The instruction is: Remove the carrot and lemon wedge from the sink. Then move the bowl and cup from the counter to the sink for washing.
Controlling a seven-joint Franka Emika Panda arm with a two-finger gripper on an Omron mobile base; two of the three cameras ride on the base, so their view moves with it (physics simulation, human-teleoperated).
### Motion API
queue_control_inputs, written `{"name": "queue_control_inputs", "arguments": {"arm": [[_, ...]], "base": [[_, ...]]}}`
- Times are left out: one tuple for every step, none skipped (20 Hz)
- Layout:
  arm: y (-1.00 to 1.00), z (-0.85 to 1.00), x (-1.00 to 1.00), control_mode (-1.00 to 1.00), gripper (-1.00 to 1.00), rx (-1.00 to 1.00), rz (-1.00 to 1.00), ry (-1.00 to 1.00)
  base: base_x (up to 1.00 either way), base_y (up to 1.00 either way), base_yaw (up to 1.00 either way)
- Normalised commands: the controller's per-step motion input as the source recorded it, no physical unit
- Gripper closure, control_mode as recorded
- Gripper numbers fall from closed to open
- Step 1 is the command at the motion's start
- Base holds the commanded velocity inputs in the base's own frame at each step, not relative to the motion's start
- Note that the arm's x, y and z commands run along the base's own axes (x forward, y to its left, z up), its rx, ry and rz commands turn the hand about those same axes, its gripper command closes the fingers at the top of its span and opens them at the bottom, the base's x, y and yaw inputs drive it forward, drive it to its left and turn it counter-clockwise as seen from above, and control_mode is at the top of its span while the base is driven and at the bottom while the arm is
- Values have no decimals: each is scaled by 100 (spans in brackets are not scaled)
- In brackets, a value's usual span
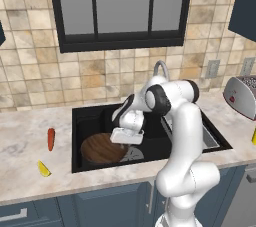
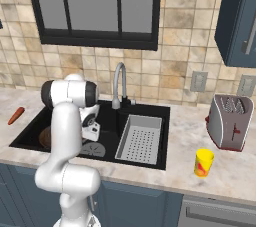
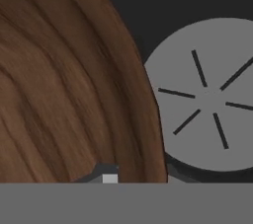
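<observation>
**Bowl going down into sink, pinched by its rim**

The gripper (image 1: 126,141) is reaching low into the sink (image 1: 90,113) and its jaws are sitting nearly closed, pinching the near rim of the bowl (image 1: 101,148); in the hand view the wood wall (image 3: 64,80) is running between the two tips. The bowl is resting, or nearly resting, on the basin floor in the left half, its edge overlapping the drain (image 3: 207,99).

Handling, as a judgement: rigid, fairly light, not fragile, but wide and shallow, so a rim pinch is letting it swing or tip. The rim is the only sensible hold, and smooth wood could be slipping.

The carrot (image 1: 50,139) and lemon wedge (image 1: 43,169) are lying on the counter (image 1: 30,136) left of the sink, the wedge near the front edge, both well apart from the arm. The cup (image 2: 204,162) is standing on the counter right of the sink, near the front edge, with the toaster (image 2: 229,121) just behind it. The faucet (image 2: 119,83) and perforated tray (image 2: 140,138) are occupying the sink's back edge and right half; the faucet could be crowding the arm.
</observation>
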Motion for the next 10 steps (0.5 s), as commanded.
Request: {"name": "queue_control_inputs", "arguments": {"arm": [[25, -16, 0, -100, 100, 0, 11, -8], [23, -18, 0, -100, 100, 0, 9, -4], [22, -17, 0, -100, 100, 0, 9, -4], [20, -16, 2, -100, 100, 0, 7, -3], [17, -16, 6, -100, 100, 0, 6, -1], [16, -15, 9, -100, 100, 0, 5, -1], [16, -16, 9, -100, 100, 0, 4, -3], [14, -16, 12, -100, 100, 0, 3, -1], [13, -15, 11, -100, 100, 0, 3, -1], [12, -16, 11, -100, 100, 0, 3, 0]], "base": [[0, 0, 0], [0, 0, 0], [0, 0, 0], [0, 0, 0], [0, 0, 0], [0, 0, 0], [0, 0, 0], [0, 0, 0], [0, 0, 0], [0, 0, 0]]}}
